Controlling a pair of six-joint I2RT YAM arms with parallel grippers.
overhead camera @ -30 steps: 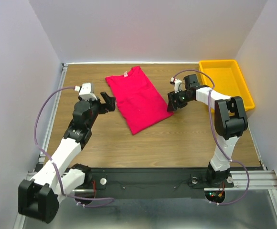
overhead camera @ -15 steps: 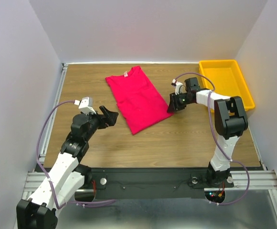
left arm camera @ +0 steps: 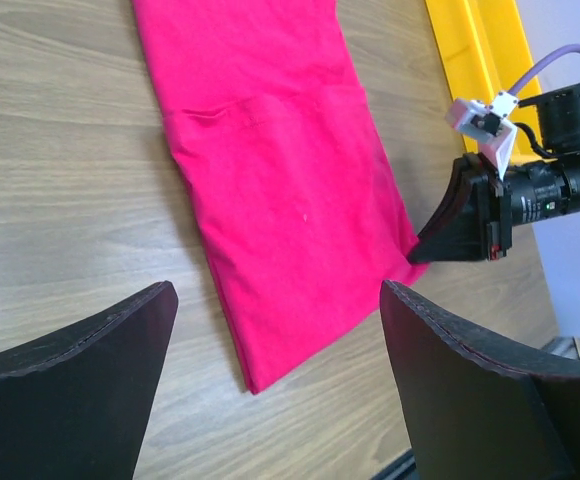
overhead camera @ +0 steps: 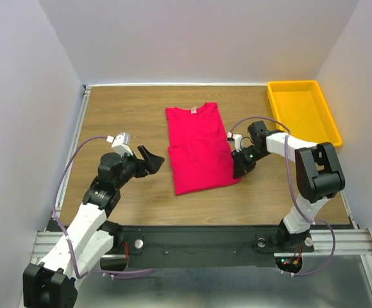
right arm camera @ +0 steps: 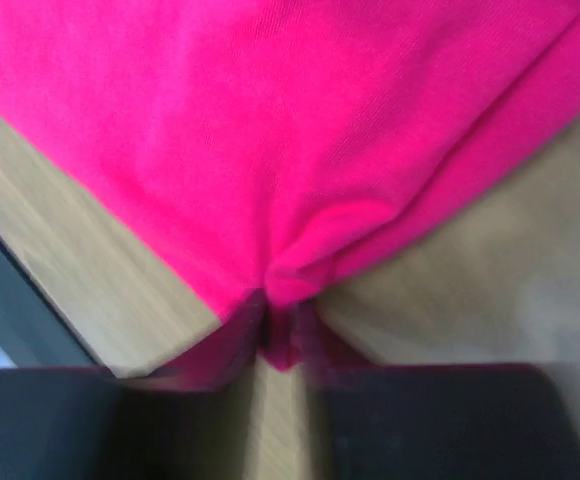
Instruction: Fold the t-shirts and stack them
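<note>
Wood-grain tabletop (overhead camera: 122, 115), enclosed by pale plain walls, is recorded as the work surface. One plain crimson-pink cloth t-shirt (overhead camera: 199, 151) is found lying flat near the middle of it. It is folded lengthwise into a long rectangle, with the collar toward the far edge and the hem toward the arm bases. A small pale tag (overhead camera: 193, 110) is noted at the collar; any writing on it is too small to be read. A faint crosswise crease is observed partway down the cloth in the left wrist view. A rectangular yellow plastic tray (overhead camera: 304, 112) is located at the far right corner, well apart from the t-shirt. The left arm is seen bent, with its elbow raised and drawn back at the near left and its forearm angled toward the table's centre. The left gripper (overhead camera: 155, 160) is held just beside the t-shirt's left edge and apart from it; its dark fingers (left arm camera: 70, 390) are spread wide with nothing held between them. The right arm is seen with its elbow raised at the right and its forearm reaching left and downward. The right gripper (overhead camera: 239, 167) is placed at the t-shirt's near right corner. Its jaws are closed on the cloth, and a bunched pinch of pink fabric is visible between them in the right wrist view.
</note>
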